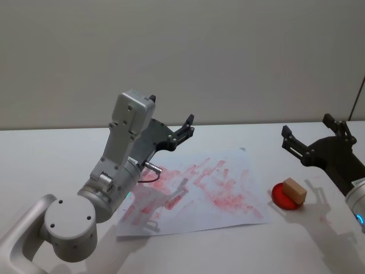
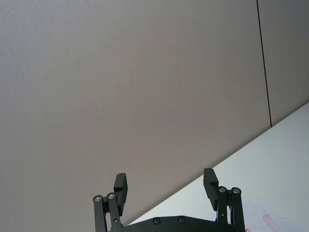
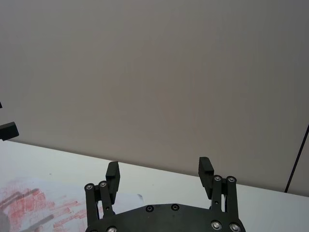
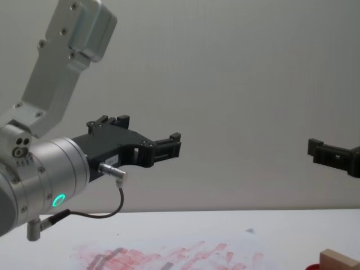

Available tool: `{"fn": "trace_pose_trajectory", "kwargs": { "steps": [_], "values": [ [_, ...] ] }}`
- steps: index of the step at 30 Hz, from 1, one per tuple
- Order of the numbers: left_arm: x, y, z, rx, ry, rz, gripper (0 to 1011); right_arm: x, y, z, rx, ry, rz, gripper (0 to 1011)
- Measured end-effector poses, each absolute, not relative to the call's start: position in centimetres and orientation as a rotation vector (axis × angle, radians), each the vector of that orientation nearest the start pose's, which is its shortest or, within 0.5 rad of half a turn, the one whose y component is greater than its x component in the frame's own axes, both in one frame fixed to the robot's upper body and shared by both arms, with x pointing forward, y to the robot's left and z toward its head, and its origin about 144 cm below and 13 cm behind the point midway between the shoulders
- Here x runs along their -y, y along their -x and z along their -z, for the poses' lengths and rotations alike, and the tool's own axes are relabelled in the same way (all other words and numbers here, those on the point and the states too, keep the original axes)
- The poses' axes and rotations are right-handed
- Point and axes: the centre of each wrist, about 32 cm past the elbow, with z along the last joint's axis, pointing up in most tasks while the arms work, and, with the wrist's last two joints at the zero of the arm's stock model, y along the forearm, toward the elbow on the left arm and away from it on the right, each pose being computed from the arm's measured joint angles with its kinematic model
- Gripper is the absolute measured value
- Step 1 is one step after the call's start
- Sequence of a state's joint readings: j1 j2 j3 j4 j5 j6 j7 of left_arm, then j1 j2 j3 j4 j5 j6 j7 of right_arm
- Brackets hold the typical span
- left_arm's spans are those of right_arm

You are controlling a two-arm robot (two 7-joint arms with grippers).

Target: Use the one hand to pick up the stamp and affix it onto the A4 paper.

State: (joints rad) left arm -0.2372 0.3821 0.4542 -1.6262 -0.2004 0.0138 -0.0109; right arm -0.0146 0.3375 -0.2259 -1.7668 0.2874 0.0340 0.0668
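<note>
head view: your stamp [image 1: 295, 190] sits on the red ink pad [image 1: 279, 198], just right of the a4 paper [image 1: 199, 191]. the right end effector [image 1: 307, 125] hangs above it and farther back, not touching.
left wrist view: the left end effector [image 2: 164, 180] is spread wide, empty.
right wrist view: the right end effector's jaws gape wide, holding nothing.
chest view: the stamp lies low on the tabletop [image 4: 270, 222], well below the raised right end effector.

We see the stamp [image 4: 339, 260] cut off by the lower right corner of the chest view, the ink pad [image 4: 312, 268] reduced to a sliver at its bottom edge, and the right gripper [image 4: 314, 149] cropped at its right edge. In the head view, left of centre, the left arm [image 1: 114, 171] covers part of the A4 paper [image 1: 228, 188], and the stamp hides part of the ink pad.
</note>
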Motion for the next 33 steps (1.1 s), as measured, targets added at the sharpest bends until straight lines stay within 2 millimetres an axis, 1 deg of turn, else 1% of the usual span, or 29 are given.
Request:
{"fn": "trace_pose_trajectory", "kwargs": {
  "steps": [13,24,33],
  "values": [
    [-19.8,-49.2,-120.4,0.268,-0.061,-1.124,1001,24.2,-43.8,-118.8,0.058,0.005,1.234,1001],
    [-19.8,-49.2,-120.4,0.268,-0.061,-1.124,1001,25.2,-42.8,-118.6,-0.017,0.122,1.242,1001],
    [-19.8,-49.2,-120.4,0.268,-0.061,-1.124,1001,25.7,-42.9,-118.2,-0.075,0.223,1.233,1001]
  ]
}}
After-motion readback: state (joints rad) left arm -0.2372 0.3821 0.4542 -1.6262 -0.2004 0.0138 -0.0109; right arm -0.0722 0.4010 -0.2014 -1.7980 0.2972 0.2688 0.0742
